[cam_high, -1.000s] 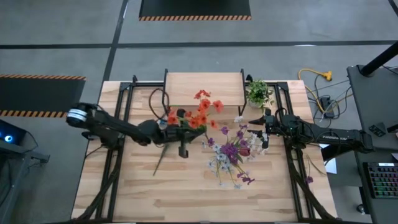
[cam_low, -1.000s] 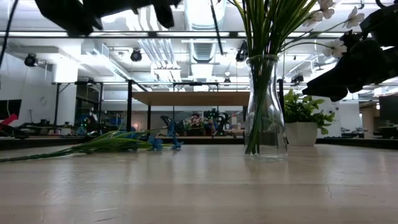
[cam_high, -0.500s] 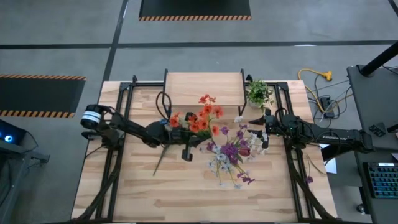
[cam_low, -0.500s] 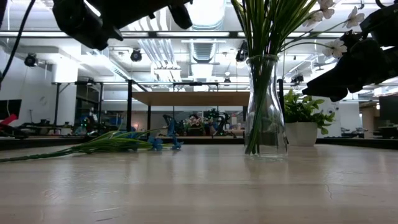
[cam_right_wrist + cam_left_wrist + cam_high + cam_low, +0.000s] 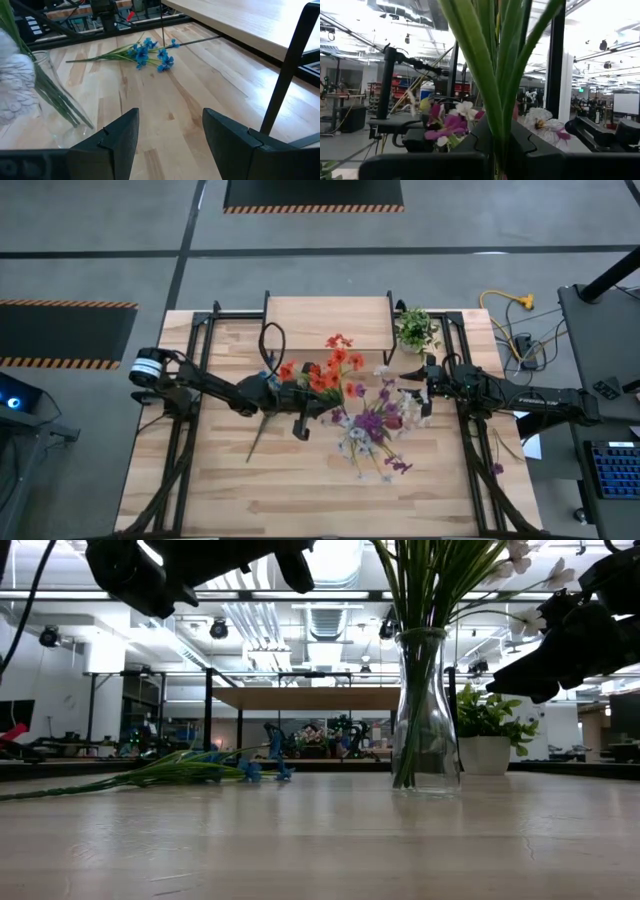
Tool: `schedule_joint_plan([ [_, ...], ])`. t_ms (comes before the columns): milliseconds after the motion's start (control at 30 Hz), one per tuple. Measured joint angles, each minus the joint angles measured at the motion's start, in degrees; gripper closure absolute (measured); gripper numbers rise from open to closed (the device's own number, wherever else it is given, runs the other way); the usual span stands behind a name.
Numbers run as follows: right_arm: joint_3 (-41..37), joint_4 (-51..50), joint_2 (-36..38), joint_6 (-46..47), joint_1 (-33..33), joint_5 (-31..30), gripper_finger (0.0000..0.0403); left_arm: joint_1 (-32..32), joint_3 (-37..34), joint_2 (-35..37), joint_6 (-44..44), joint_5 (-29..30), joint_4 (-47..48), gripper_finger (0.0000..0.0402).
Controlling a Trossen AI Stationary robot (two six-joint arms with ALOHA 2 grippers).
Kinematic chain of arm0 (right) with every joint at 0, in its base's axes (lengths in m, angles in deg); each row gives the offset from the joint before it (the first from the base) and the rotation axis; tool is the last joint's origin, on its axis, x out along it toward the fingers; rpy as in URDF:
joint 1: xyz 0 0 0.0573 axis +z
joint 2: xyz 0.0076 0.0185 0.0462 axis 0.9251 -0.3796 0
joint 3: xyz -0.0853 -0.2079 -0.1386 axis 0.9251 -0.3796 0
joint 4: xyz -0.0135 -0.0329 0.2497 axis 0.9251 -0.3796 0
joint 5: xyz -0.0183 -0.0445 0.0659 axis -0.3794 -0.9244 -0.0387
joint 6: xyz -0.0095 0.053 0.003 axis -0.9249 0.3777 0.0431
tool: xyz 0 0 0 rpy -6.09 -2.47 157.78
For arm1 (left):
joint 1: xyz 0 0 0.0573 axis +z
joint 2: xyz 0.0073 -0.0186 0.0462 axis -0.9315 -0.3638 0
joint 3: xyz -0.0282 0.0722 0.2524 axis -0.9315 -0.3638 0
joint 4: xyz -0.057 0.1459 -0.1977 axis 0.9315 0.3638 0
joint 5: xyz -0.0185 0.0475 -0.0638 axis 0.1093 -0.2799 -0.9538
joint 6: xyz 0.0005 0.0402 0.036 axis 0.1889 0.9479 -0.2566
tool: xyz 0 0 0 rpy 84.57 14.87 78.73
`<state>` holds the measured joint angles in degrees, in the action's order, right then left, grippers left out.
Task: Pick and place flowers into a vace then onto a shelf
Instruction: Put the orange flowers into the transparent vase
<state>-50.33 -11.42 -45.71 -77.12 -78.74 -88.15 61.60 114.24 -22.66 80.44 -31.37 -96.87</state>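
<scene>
My left gripper (image 5: 291, 392) is above the table's middle, shut on a bunch of orange and red flowers (image 5: 330, 370) whose blossoms reach toward the vace. The clear glass vace (image 5: 425, 710) stands on the table with several purple and white flowers (image 5: 372, 423) in it. A blue flower (image 5: 205, 771) lies flat on the tabletop, under my left arm. The shelf (image 5: 327, 323) stands at the table's far edge. My right gripper (image 5: 170, 135) hangs open just right of the vace, touching nothing. My left gripper pinches the bunch's green stems (image 5: 495, 117) between its two fingers (image 5: 425, 164). The fingers come from the table's left, slanting upward. The stems run on past the fingertips, and the bunch is lifted clear of the table with its blossoms toward the vace.
A small potted plant (image 5: 415, 330) stands at the far right, beside the shelf. The shelf's black leg (image 5: 290, 65) rises close to my right gripper. Bare tabletop (image 5: 300, 490) lies toward the near edge.
My left gripper has reached toward the table's right, sinking a little and rolling, and has carried the orange and red flowers closer to the vace. It stays shut on the stems.
</scene>
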Motion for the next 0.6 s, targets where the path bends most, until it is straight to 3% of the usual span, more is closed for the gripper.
schedule_joint_plan([
  [600,-0.02,-0.06,-0.02,-0.04,0.02,0.00,0.0193,0.37,0.00,0.00,-1.08,3.32,0.94,0.0400],
])
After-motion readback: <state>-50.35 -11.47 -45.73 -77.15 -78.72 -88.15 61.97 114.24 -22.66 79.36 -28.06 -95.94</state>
